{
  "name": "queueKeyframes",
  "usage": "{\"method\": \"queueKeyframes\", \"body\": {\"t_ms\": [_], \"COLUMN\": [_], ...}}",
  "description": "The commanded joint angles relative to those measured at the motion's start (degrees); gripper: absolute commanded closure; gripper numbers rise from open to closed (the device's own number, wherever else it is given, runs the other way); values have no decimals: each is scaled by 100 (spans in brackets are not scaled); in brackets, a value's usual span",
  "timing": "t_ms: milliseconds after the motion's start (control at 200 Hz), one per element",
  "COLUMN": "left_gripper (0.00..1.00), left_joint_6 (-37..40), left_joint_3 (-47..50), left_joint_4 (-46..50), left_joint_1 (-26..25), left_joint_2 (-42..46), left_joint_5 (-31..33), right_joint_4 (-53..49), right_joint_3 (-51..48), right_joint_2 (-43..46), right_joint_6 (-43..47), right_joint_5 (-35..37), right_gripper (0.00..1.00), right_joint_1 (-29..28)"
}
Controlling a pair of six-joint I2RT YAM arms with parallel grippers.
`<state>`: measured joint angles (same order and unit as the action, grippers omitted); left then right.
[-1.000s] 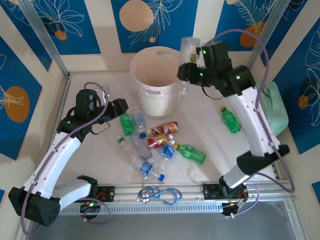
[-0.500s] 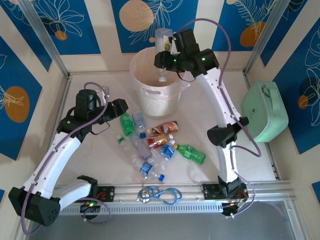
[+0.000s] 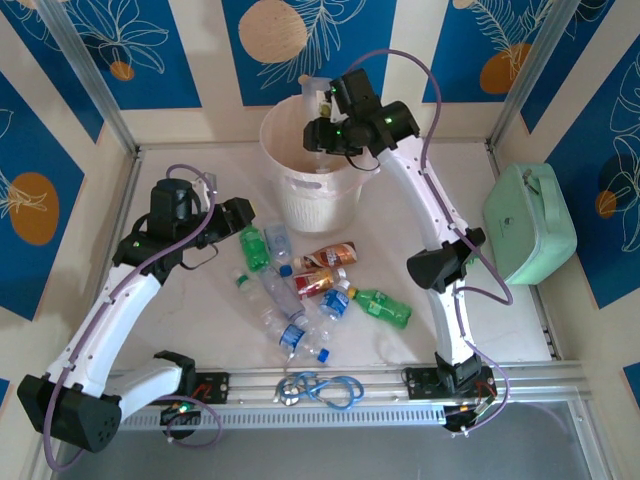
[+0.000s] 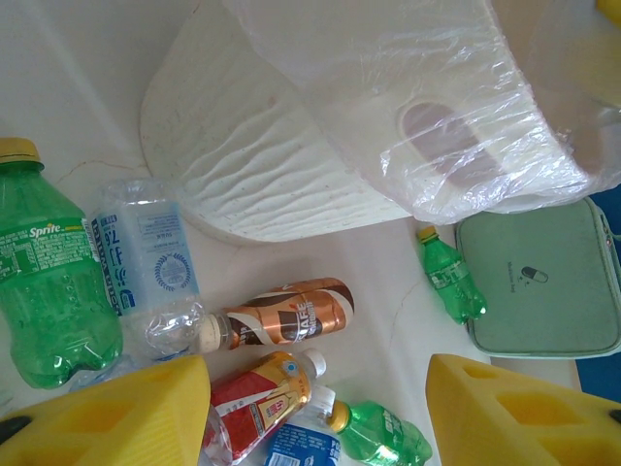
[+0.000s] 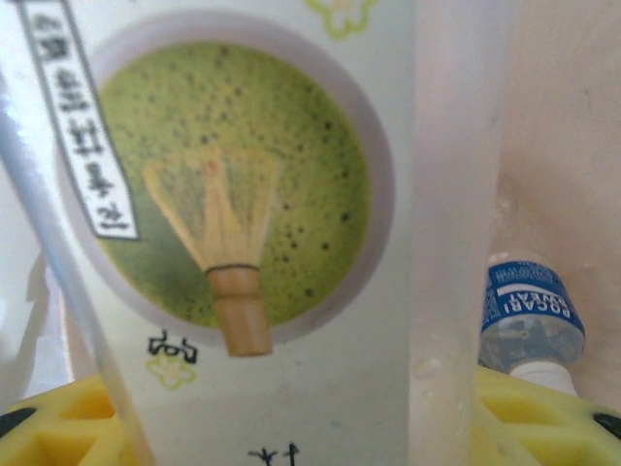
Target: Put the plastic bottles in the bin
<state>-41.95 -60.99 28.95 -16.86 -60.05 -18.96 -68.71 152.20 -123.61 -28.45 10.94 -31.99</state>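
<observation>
My right gripper [image 3: 322, 104] hangs over the mouth of the white bin [image 3: 277, 135], shut on a pale plastic bottle with a green matcha picture [image 5: 243, 194]. Its yellow fingers [image 5: 543, 417] press both sides of that bottle. Inside the bin lies a clear bottle with a blue label [image 5: 529, 316]. My left gripper [image 3: 245, 212] stands open above a pile of bottles [image 3: 310, 290] in front of the bin [image 4: 291, 165]. That pile includes a green Sprite bottle [image 4: 49, 282], a clear blue-label bottle [image 4: 146, 262], a brown one [image 4: 286, 313] and a red-label one [image 4: 257, 398].
A mint-green case [image 3: 530, 225] sits at the right edge of the table, with one green bottle [image 4: 451, 282] lying beside it. Another green bottle [image 3: 383, 306] lies at the pile's right. A coiled blue tube [image 3: 320, 388] rests on the front rail.
The right arm has swung left with the matcha bottle, from beside the bin's right rim to over its opening, and dipped lower. The left arm has not moved.
</observation>
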Motion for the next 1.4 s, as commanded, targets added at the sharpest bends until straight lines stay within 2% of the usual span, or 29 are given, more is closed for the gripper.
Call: {"method": "queueKeyframes", "body": {"t_ms": [0,525,745,940,1075,1391], "left_gripper": [40,39,40,39,39,38], "left_joint_6": [38,51,25,56,49,64], "left_joint_3": [-105,-53,-2,59,103,114], "left_joint_4": [23,-3,-30,40,41,32], "left_joint_1": [104,157,157,165,180,201], "left_joint_2": [31,55,63,114,143,106], "left_joint_5": [36,8,-25,2,31,10], "right_joint_4": [-195,-275,-424,-404,-538,-493], "right_joint_3": [-85,-547,-528,-381,-97,-2], "right_joint_2": [60,526,375,90,-175,-199], "right_joint_6": [120,-28,-214,-29,-24,-30], "right_joint_5": [121,191,163,199,160,171], "right_gripper": [44,44,44,43,40,25], "right_joint_1": [-135,-440,-171,-67,-18,-18]}}
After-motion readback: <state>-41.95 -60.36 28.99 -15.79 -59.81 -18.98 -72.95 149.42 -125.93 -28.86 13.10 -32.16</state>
